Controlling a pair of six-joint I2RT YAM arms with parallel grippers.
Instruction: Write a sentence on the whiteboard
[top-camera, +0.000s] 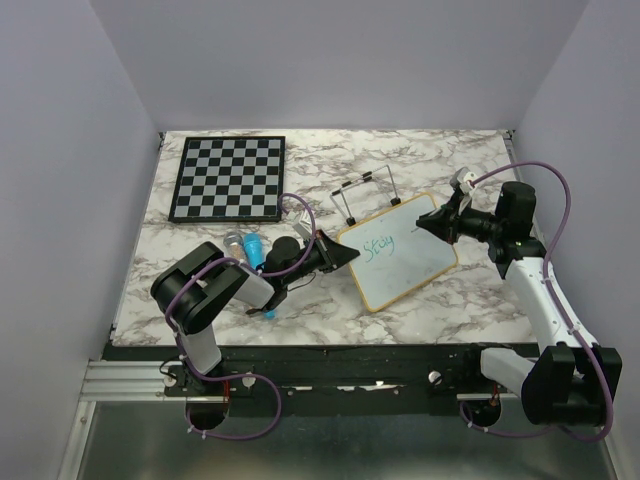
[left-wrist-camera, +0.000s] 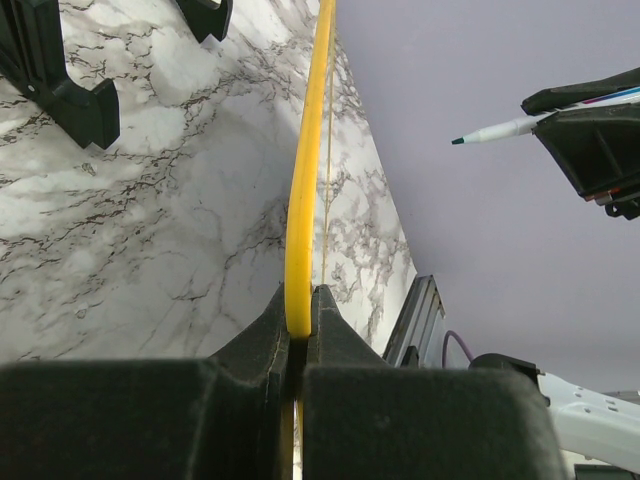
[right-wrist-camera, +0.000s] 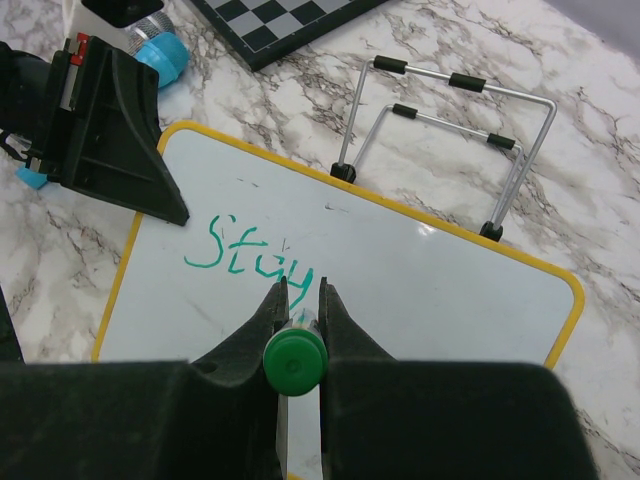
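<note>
Just beneath the right gripper lies the whiteboard.

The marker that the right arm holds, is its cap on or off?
Off. In the left wrist view the marker shows a bare, pointed green tip sticking out of the right jaws.

left arm: elbow folded back close to its base, forearm low, reaching right toward the middle. left gripper: jaws pressed together on the yellow edge of the whiteboard, with the edge seated between the tips. right arm: white link rising from its base along the right side, wrist bent left. right gripper: jaws clamped on a green marker, cap end toward the wrist camera. in the left wrist view the pen tip sits apart from the board.
</note>
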